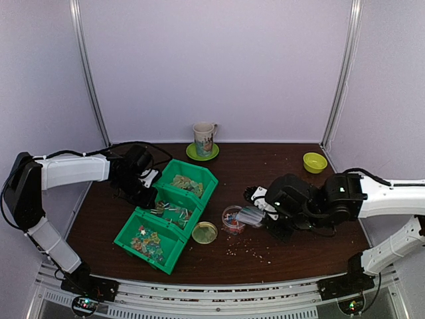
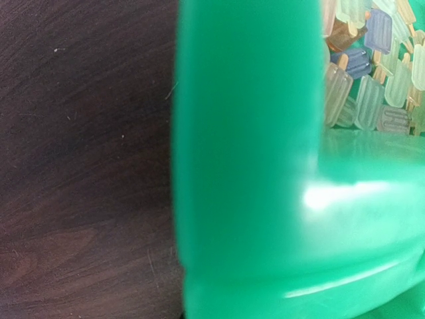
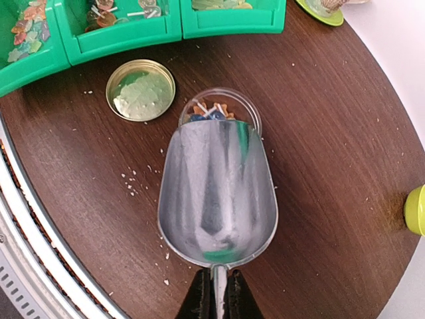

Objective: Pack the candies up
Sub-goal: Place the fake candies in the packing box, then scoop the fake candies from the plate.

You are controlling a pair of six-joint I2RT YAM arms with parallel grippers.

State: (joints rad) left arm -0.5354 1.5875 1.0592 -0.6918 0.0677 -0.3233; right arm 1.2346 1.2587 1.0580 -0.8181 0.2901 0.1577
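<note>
No writing we can read. The mug (image 1: 204, 137) has a printed picture, too small to make out. It stands on a green saucer (image 1: 202, 153) at the far edge of the table (image 1: 292, 252).

Right gripper (image 3: 216, 300): clenched on the thin handle of a metal scoop (image 3: 217, 193). The scoop's bowl shows bare metal, and its front lip sits over the near rim of a small clear jar (image 3: 220, 100). The candies (image 3: 209, 113) we can see in that jar are orange, blue and pale bits. They are just past the scoop's lip, a full scoop's length ahead of the right jaws. Tiny specks (image 1: 247, 250) are scattered on the table near the jar. The round lid (image 3: 141, 90) lies flat just left of the jar, not touching it.

Left gripper (image 1: 146, 188): at the left side of the green bins (image 1: 176, 256), well apart from the jar. Its fingers don't show in its own camera. We cannot tell whether the jaws pinch anything. That view is bin wall up close, with popsicle-shaped pieces (image 2: 372, 73) inside.

A yellow-green bowl (image 1: 315, 162) sits far right.
</note>
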